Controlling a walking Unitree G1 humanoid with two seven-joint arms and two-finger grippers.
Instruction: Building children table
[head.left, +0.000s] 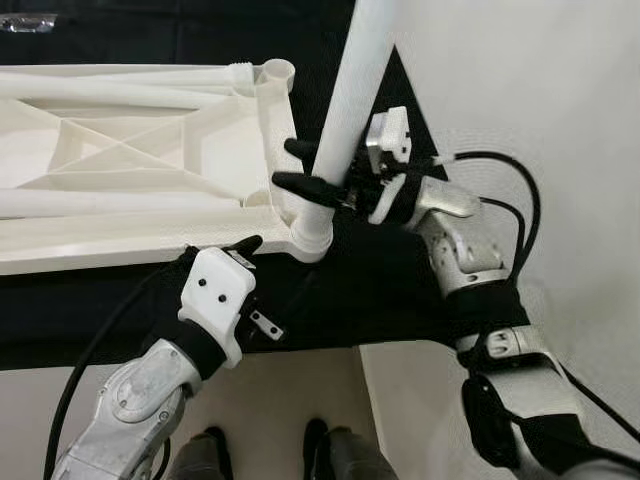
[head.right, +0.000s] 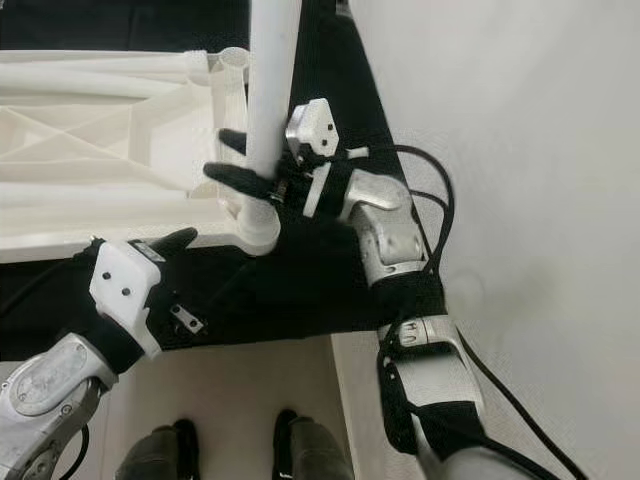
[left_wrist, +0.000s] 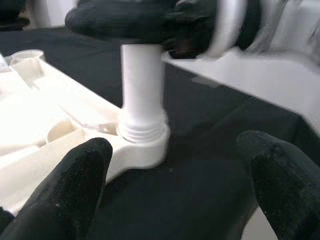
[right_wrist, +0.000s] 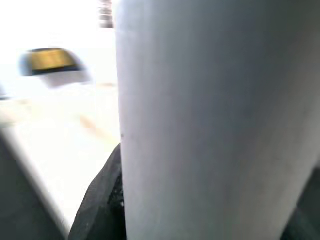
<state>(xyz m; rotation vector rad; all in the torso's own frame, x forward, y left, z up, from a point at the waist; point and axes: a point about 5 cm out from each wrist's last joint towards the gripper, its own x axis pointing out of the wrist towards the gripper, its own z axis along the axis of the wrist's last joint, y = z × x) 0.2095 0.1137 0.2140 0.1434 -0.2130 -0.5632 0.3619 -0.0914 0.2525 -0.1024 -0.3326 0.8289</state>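
Observation:
A white plastic table top (head.left: 120, 150) lies upside down on a black cloth (head.left: 390, 290). A white leg (head.left: 345, 110) stands upright in the near right corner socket (head.left: 312, 238), its threaded end (left_wrist: 142, 131) at the socket's rim. My right gripper (head.left: 300, 166) is shut on the leg a little above the socket, reaching in from the right. The leg (right_wrist: 210, 120) is very close in the right wrist view. My left gripper (left_wrist: 175, 190) is open, low beside the table top's near edge, just left of the socket, one fingertip (head.left: 246, 243) touching the edge.
A second empty socket (head.left: 278, 72) stands at the far right corner. Long white tubes (head.left: 110, 203) lie along the underside. White floor (head.left: 560, 110) lies right of the cloth. My feet (head.left: 320, 440) stand at the cloth's near edge. Black cables (head.left: 500, 160) loop off the right wrist.

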